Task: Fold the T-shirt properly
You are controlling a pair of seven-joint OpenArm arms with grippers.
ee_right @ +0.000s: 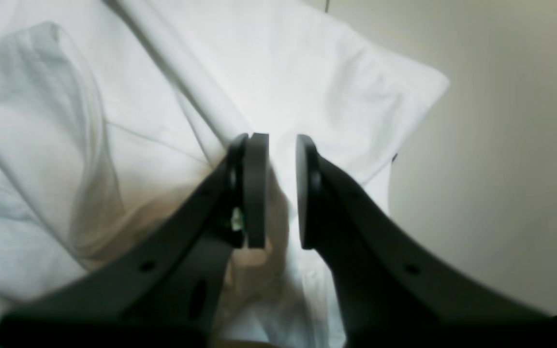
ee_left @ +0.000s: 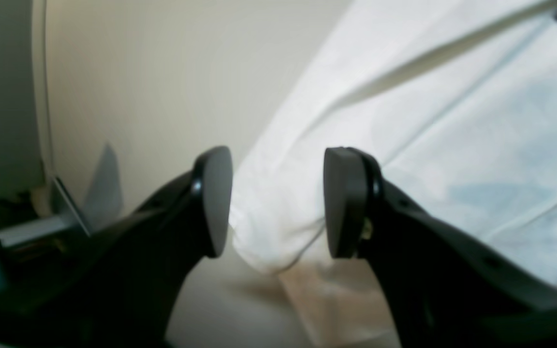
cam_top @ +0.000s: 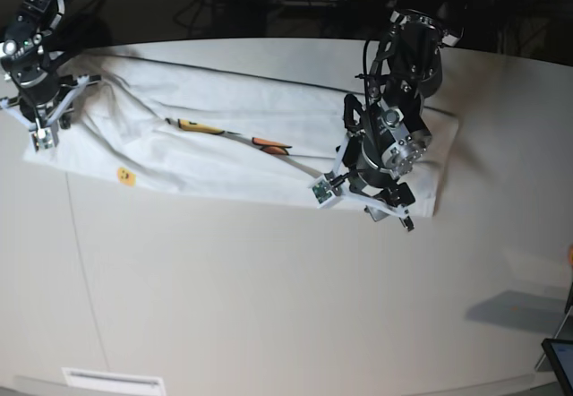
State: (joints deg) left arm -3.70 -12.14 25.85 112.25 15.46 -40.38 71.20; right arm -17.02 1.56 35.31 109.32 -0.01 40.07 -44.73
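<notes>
Frankly, I saw the T-shirt (cam_top: 224, 150) lying as a long folded band across the table (cam_top: 269, 306), running from about ten o'clock down toward three o'clock of my base view, with scraps of orange and yellow print showing along a fold. My left gripper (ee_left: 278, 203) hung with jaws apart over a bunched corner of cloth (nothing pinched there). The right gripper (ee_right: 282, 191) stood at the far left end, jaws slightly parted over white fabric.

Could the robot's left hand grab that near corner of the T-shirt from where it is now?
No, it must come down first. The left hand is open, but the T-shirt corner lies well below its two fingers, with only bare table beside it and nothing blocking.
</notes>
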